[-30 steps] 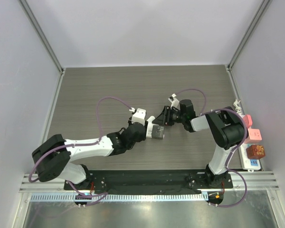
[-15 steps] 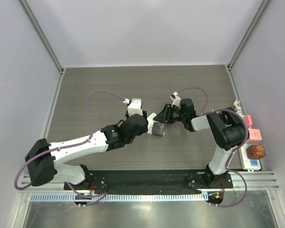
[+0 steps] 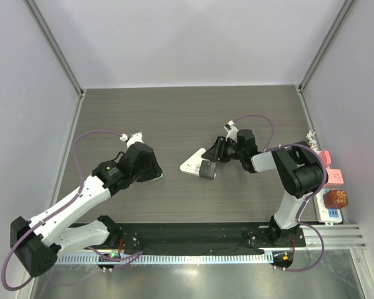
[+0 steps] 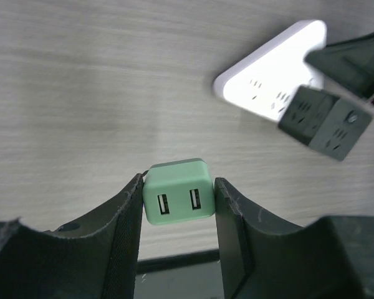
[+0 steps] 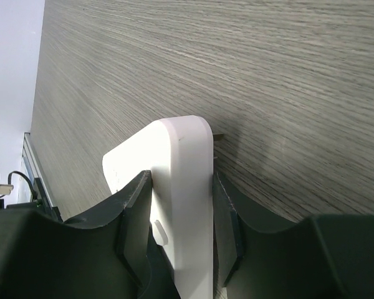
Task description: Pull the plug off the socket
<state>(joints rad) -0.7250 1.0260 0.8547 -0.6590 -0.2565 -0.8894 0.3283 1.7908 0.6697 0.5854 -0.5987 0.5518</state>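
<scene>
The left gripper (image 4: pixel 178 187) is clenched on a green plug (image 4: pixel 177 200). From above, the white socket (image 3: pixel 192 163) is seen at 3 o'clock from the plug, well apart, and is pinched by the right gripper (image 5: pixel 181 180). A dark block (image 3: pixel 206 169) is seated on the white socket.

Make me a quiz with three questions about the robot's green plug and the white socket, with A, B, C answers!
1. Where is the green plug?
A) lying loose on the table
B) held in the left gripper, apart from the white socket
C) on a shelf

2. How many slots show on its face?
A) one
B) four
C) two

3. The right gripper is
A) shut on the white socket
B) open, empty
C) holding a cable

Answers:
1 B, it sits clamped, away from the socket.
2 C, two slots lie side by side.
3 A, it squeezes the socket's two sides.
</scene>
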